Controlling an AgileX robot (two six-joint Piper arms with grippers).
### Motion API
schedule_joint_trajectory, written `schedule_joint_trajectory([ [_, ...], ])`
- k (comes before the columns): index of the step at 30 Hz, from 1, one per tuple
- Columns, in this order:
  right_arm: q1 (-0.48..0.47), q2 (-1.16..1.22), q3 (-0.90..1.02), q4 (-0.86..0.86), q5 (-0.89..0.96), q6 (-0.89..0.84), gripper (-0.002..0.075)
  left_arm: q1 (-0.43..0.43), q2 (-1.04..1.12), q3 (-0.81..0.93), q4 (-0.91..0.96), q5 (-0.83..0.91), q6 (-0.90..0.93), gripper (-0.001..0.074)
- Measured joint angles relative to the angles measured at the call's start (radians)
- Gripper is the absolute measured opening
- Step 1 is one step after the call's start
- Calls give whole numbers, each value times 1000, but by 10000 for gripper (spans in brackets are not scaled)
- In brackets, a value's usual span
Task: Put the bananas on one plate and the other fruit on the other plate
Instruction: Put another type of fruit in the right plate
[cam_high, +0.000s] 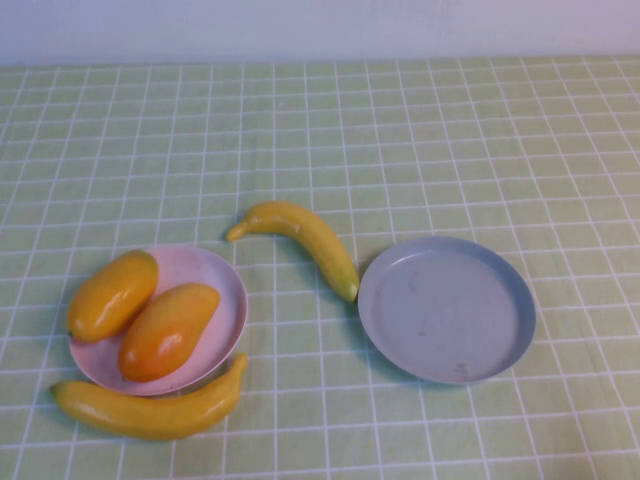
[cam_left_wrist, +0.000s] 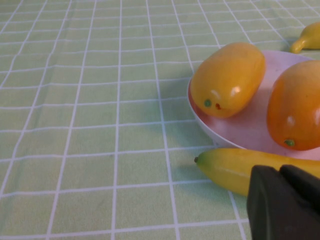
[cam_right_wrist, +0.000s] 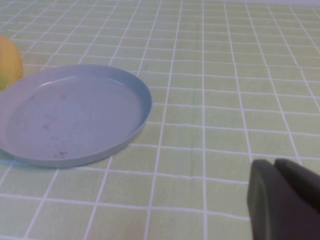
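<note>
The left gripper hung with fingers pressed together, empty, in front of one banana lying against the pink plate, which held both mangoes. The right gripper, likewise pinched closed and empty, hovered near the bare blue plate. A second banana lay between the plates.
</note>
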Motion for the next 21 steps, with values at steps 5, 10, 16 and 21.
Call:
schedule_joint_trajectory([
  [5,0,0,0,0,0,0,-17,0,0,0,2,0,0,0],
  [10,0,0,0,0,0,0,-17,0,0,0,2,0,0,0],
  [16,0,0,0,0,-7,0,-17,0,0,0,2,0,0,0],
  [21,0,0,0,55,-78,0,-17,0,0,0,2,0,0,0],
])
